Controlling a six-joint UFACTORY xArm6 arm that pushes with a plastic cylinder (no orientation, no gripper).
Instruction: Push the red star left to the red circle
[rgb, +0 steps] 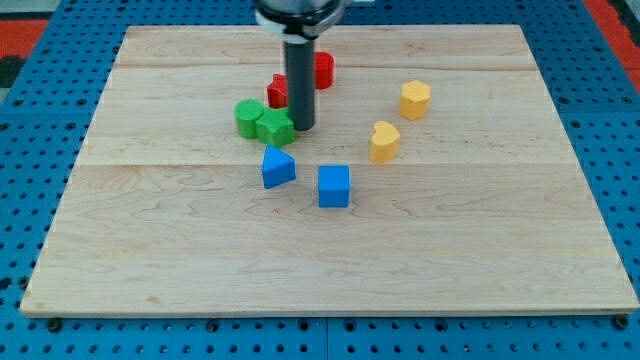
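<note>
Tool: my tip (302, 128) is a bare rod, holding nothing.
Red star (277, 91): just left of the rod, partly hidden.
Red circle (323, 69): behind the rod, to its right.
Green blocks (262, 121): touching the tip's left side.
Surface (480, 250): wood.

A single camera looks down at a slant from the wooden board's (330, 250) near edge, taking in all of it.

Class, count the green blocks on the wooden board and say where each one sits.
2. A green round block left of centre, and a green block touching its right side, beside my tip. None seems hidden.
</note>
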